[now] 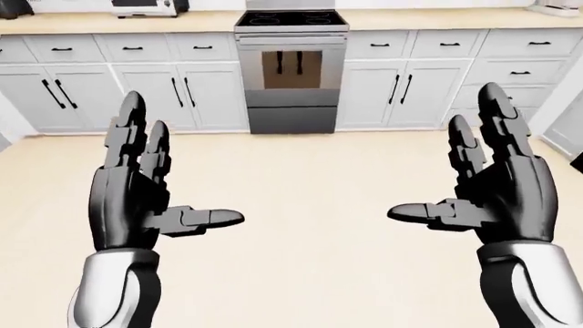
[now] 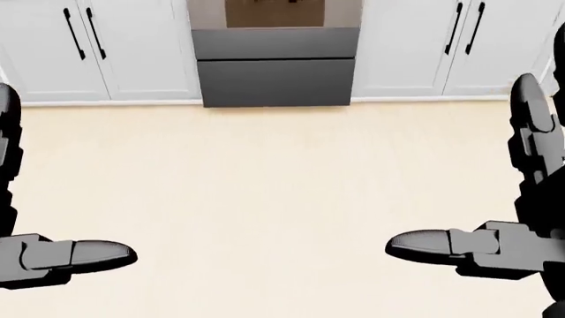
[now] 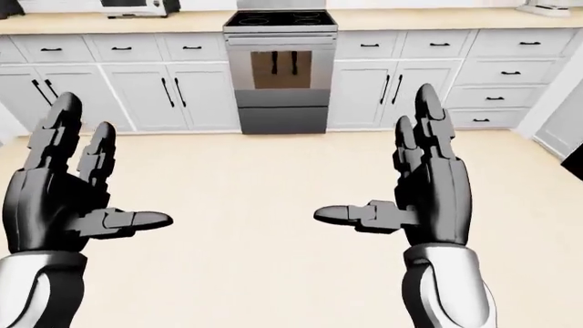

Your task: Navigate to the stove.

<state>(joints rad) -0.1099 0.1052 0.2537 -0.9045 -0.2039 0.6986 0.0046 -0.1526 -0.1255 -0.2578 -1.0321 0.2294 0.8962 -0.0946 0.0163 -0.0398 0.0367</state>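
The stove point(image 1: 292, 68) stands at the top centre of the left-eye view, steel-fronted with a black cooktop point(image 1: 292, 18), an oven window and a dark bottom drawer point(image 2: 275, 81). It sits between white cabinet runs. Beige floor lies between me and it. My left hand point(image 1: 173, 195) is raised at the lower left, fingers spread, holding nothing. My right hand point(image 1: 456, 184) mirrors it at the lower right, also open and empty. Only thumbs and finger edges show in the head view.
White base cabinets point(image 1: 118, 89) with black handles flank the stove on both sides under a light counter point(image 1: 428, 19). A microwave point(image 1: 144, 7) sits on the counter at the upper left. More cabinetry edges in at the far right point(image 1: 565, 116).
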